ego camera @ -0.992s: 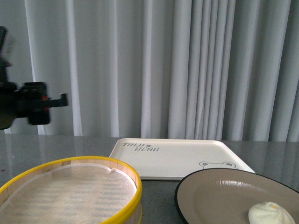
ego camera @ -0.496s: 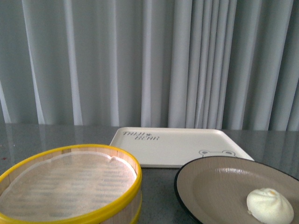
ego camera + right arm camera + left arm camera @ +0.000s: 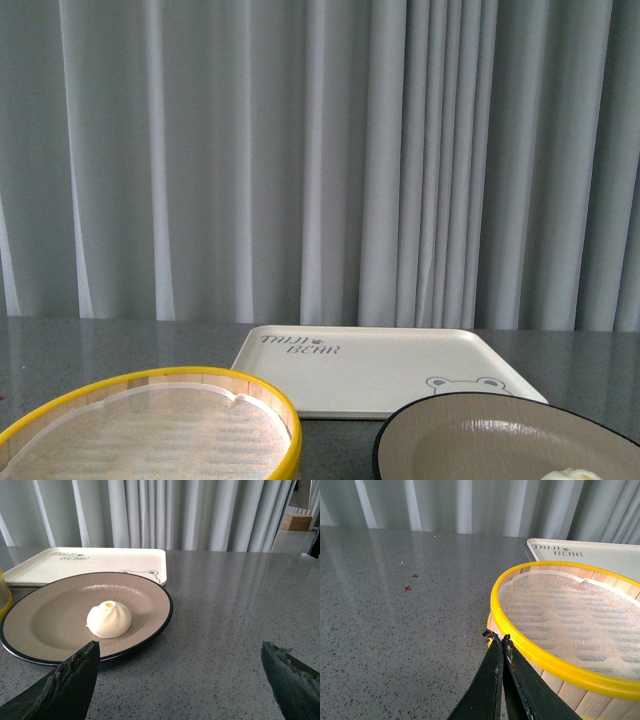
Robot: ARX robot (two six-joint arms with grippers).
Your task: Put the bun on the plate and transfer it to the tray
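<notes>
One step done: small cream-white pleated bun [image 3: 109, 619] sits on round beige black-rimmed plate [image 3: 147, 592]; cream rectangular tray [image 3: 100, 560] at 12 o'clock. Left arm gone from your front view; left jaws closed, right jaws wide.

One of each dish, two grippers.
From where I stand I count one bun [image 3: 109, 619], one plate [image 3: 47, 625], one tray [image 3: 380, 370] and one yellow-rimmed steamer [image 3: 570, 615], all on a single grey table [image 3: 225, 630]. Two small red marks [image 3: 408, 588] dot its top. Two grippers show, the left gripper [image 3: 495, 638] and the right gripper [image 3: 179, 649], each with two dark fingers. One cardboard box [image 3: 297, 521] sits far back.
</notes>
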